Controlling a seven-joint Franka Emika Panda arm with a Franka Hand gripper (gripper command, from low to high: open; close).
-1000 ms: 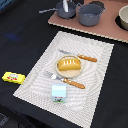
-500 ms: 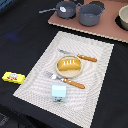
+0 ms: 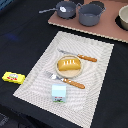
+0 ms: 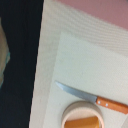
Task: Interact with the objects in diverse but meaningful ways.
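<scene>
Staying put since earlier, the carton (image 3: pixel 59 93) stands beside the fork (image 3: pixel 65 80); end effector state unseen.

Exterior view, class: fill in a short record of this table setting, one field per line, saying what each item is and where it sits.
mat: pale placemat on a dark table
centre: bread roll on a small plate
knife: orange-handled knife, beside the plate, on the pots' side
fork: orange-handled fork, beside the plate, on the carton's side
carton: light-blue carton, upright on the mat
packet: yellow packet, off the mat
pots: two grey pots on the pink board
gripper: not in view
</scene>
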